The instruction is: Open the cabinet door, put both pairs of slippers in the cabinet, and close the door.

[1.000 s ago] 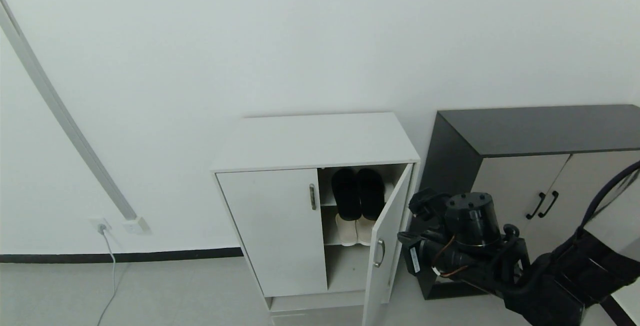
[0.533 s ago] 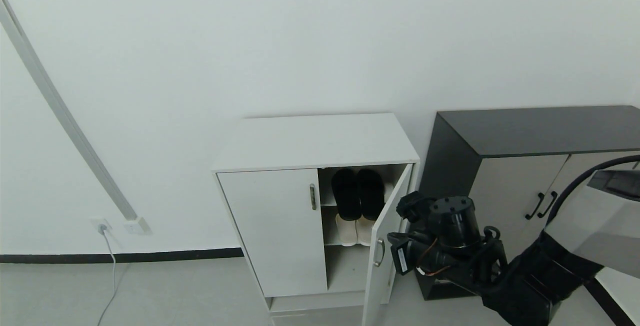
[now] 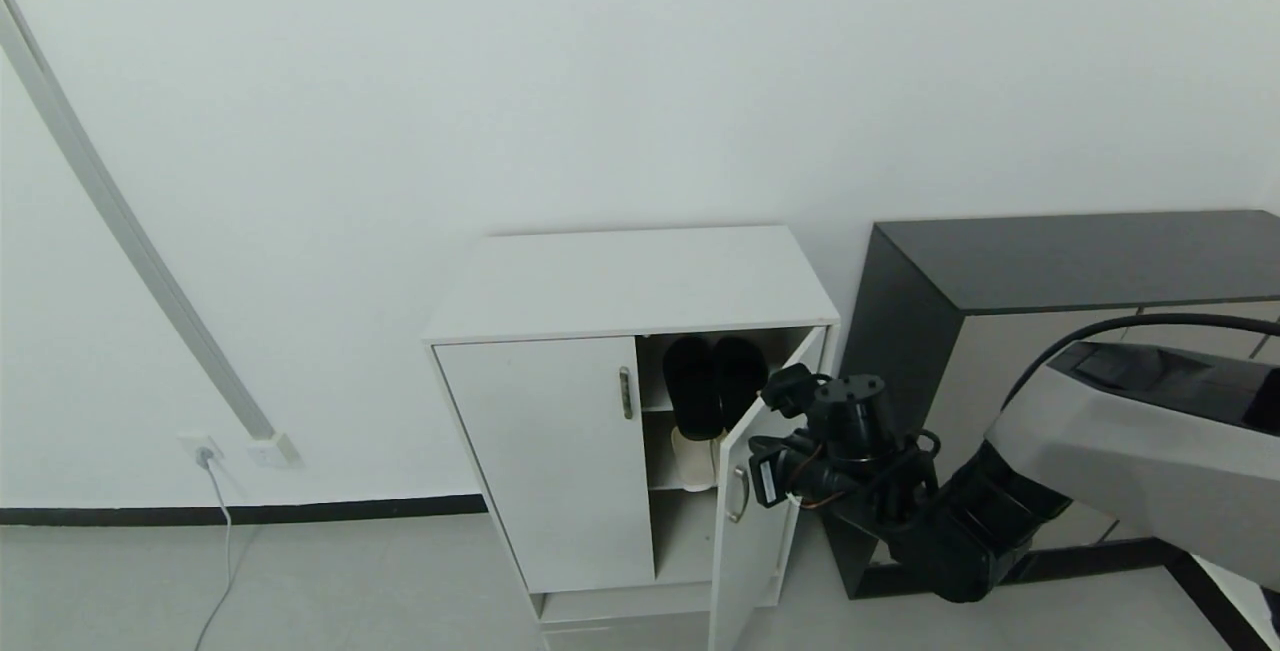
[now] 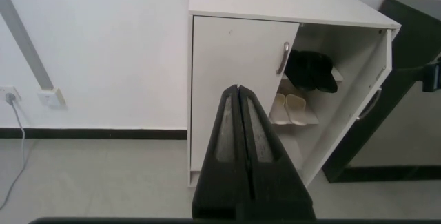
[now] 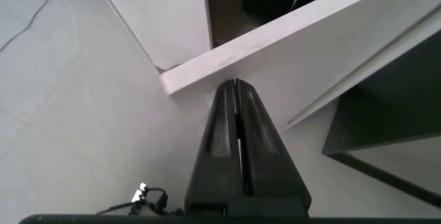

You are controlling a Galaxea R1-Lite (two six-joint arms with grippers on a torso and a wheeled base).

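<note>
The left tool is hanging in front of the white cabinet, fingers pressed together on nothing. Past the shut left door, the black slippers are sitting on the upper shelf and the white slippers just below, so I'd say only closing is pending. The right door is standing half open, the right tool, likewise pinched and empty, seemingly touching its outer face; next it is needing a steady push until flush.

White slippers half hidden behind open door.
</note>
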